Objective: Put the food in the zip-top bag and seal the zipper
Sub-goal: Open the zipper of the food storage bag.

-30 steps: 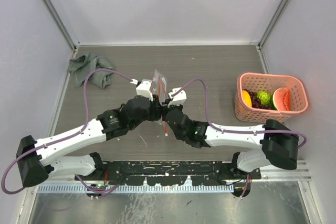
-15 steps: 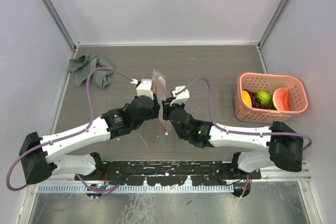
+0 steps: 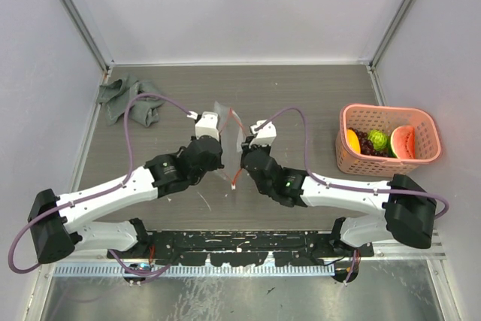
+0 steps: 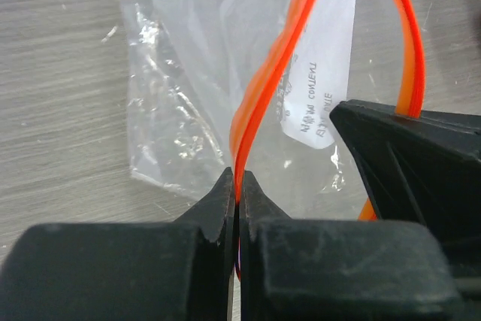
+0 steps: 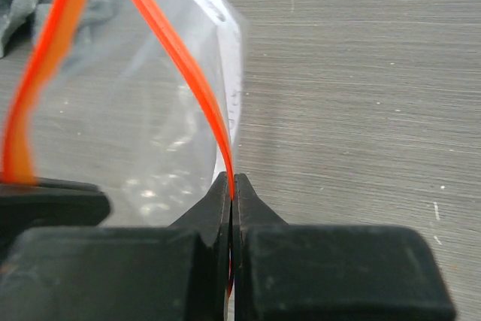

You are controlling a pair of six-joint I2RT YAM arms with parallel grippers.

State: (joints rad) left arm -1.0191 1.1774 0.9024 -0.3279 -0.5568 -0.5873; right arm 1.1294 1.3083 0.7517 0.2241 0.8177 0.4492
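Left end effector (image 4: 237, 187) over half-hidden zipper (image 4: 279, 58)

Clear zip-top bag (image 4: 180, 95) at table (image 3: 316, 95) centre, orange zipper (image 4: 274, 73) open; food (image 3: 379, 140) in pink basket (image 3: 387, 110).

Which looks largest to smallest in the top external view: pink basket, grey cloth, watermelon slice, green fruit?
1. pink basket
2. grey cloth
3. watermelon slice
4. green fruit
The last two look close in size, and both are partly hidden in the basket.

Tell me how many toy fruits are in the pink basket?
4 show, all in the pink basket: orange-yellow piece at its left end, purple grapes beside it, bumpy green fruit next, watermelon slice at the right. Others may hide underneath.
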